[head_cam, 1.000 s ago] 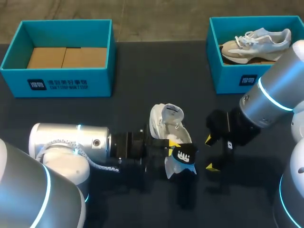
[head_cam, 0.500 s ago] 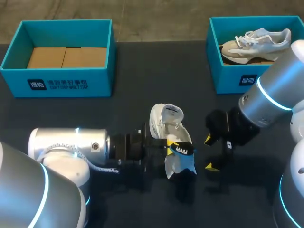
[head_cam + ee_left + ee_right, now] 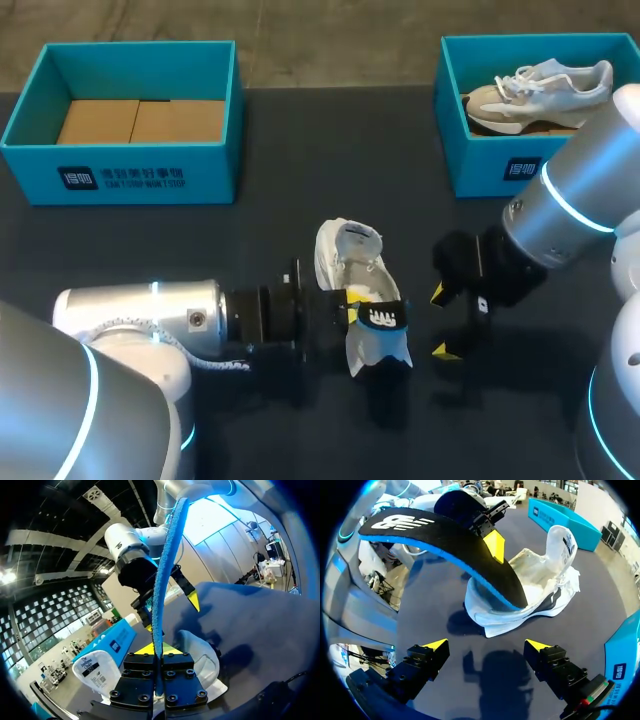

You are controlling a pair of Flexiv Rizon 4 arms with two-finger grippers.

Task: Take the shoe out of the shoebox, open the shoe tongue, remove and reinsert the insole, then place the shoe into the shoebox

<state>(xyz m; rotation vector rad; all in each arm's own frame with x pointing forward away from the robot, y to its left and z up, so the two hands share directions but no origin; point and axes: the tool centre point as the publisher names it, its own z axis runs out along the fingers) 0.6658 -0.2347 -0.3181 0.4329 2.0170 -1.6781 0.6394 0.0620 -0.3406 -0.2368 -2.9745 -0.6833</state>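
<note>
We pinch black blue-edged foam insole in left gripper to put it back into white mesh shoe, lower centre; right gripper released

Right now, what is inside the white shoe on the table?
One end of the black insole dips into the white shoe; the left gripper holds the rest above. The toe interior is hidden.
</note>
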